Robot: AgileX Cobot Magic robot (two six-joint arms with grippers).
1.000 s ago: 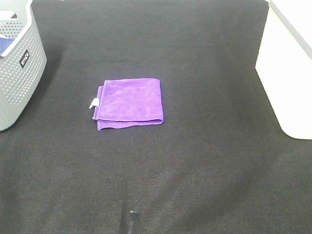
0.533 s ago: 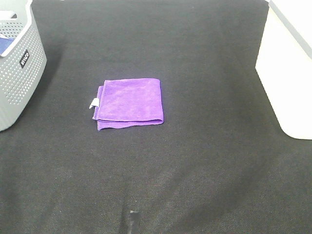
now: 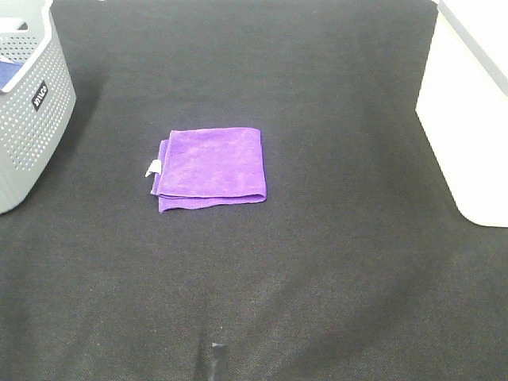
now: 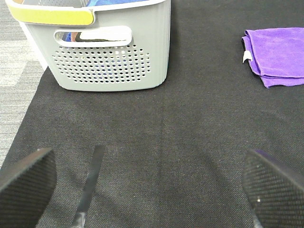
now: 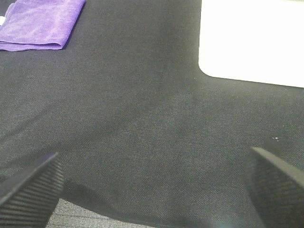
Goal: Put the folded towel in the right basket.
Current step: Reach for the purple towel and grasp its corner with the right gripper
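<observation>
1 towel (image 3: 210, 168) flat on black mat (image 3: 333, 270) | floor (image 4: 19, 66) grey, carpet prob. | L claw (image 4: 147, 190), R claw (image 5: 152, 190) spread

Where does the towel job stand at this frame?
Done: nothing; the folded purple towel lies flat on the black mat, apart from the white basket on the right. In hand: nothing; the left gripper and right gripper are both open and empty above bare mat. Left: grasp the towel, carry it over, drop it in the white basket.

Soft, even light is filling the pictures. The white basket (image 5: 251, 38) is glowing so bright that its surface is washing out. Faint shadows are lying across the black mat (image 3: 317, 317) near its front edge.
</observation>
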